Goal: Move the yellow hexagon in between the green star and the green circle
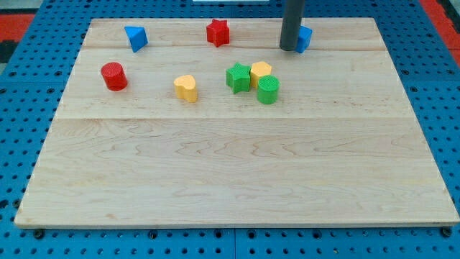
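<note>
The yellow hexagon [260, 71] sits near the view's top centre, touching the green star [238, 77] on its left and the green circle [268, 89] just below and to its right. The three form a tight cluster. My tip [289, 48] is the lower end of a dark rod coming down from the view's top edge. It stands above and to the right of the cluster, apart from the yellow hexagon, and right next to a blue block [305, 38] that it partly hides.
A yellow heart-like block [186, 88] lies left of the cluster. A red cylinder [113, 75] is further left. A blue triangle-like block [136, 37] and a red star [218, 32] sit along the top. The wooden board [237, 173] lies on a blue pegboard.
</note>
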You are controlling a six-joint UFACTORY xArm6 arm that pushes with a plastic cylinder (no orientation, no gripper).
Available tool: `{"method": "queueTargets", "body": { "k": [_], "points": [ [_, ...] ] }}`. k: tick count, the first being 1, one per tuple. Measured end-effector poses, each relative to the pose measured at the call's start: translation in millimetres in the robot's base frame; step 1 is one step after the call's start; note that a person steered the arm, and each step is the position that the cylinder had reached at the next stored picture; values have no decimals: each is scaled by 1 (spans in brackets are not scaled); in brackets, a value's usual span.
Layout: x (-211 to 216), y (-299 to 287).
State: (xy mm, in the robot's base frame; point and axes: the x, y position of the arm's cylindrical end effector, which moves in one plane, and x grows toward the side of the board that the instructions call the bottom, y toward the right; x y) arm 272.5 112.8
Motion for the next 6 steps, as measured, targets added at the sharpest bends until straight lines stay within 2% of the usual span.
{"method": "queueTargets", "body": {
  "k": [2,5,6],
  "points": [
    [-1,27],
    [8,0],
    [29,-25]
  ]
}}
